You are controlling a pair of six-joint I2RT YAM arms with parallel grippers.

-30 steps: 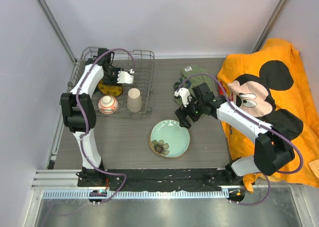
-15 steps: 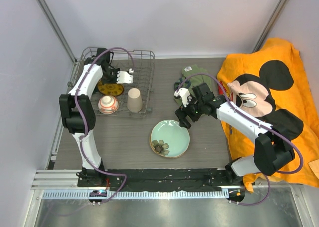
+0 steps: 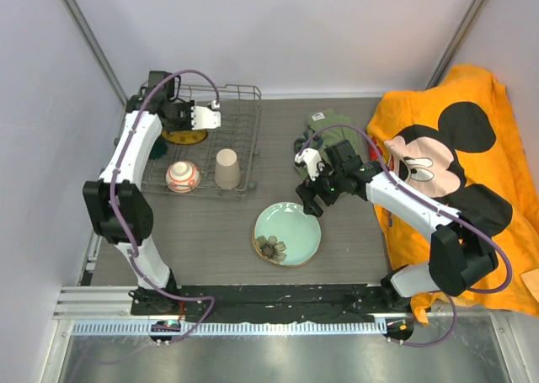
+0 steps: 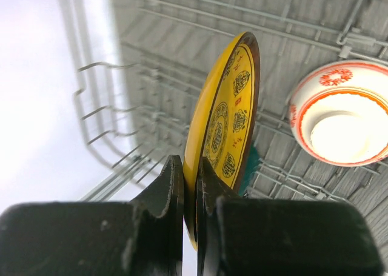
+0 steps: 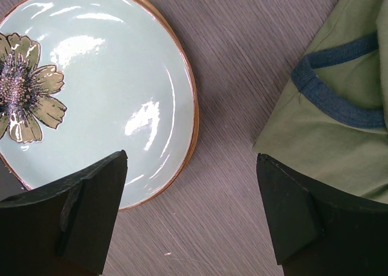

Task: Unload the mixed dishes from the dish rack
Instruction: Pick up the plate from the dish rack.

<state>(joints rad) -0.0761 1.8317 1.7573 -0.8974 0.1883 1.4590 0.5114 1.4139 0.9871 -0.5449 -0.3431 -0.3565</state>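
My left gripper (image 3: 190, 124) is shut on the rim of the small yellow patterned plate (image 3: 183, 135), holding it on edge above the dish rack (image 3: 244, 114). In the left wrist view both fingers (image 4: 173, 185) pinch the plate (image 4: 227, 112) over the rack wires (image 4: 103, 112). The red-and-white bowl (image 3: 183, 177) (image 4: 339, 121) and the beige cup (image 3: 226, 168) stand in the rack's near part. The pale green plate with a flower print (image 3: 287, 233) (image 5: 91, 88) lies on the table. My right gripper (image 3: 310, 199) (image 5: 191, 209) is open and empty, hovering at that plate's far right edge.
The olive-green garment (image 3: 333, 130) (image 5: 339, 100) lies just right of and behind my right gripper. A large orange cartoon-mouse cloth (image 3: 455, 164) covers the table's right side. A dark green patch (image 4: 251, 167) shows behind the yellow plate.
My left gripper has moved up and toward the far side of the rack with the yellow plate in it. The right arm has not moved.
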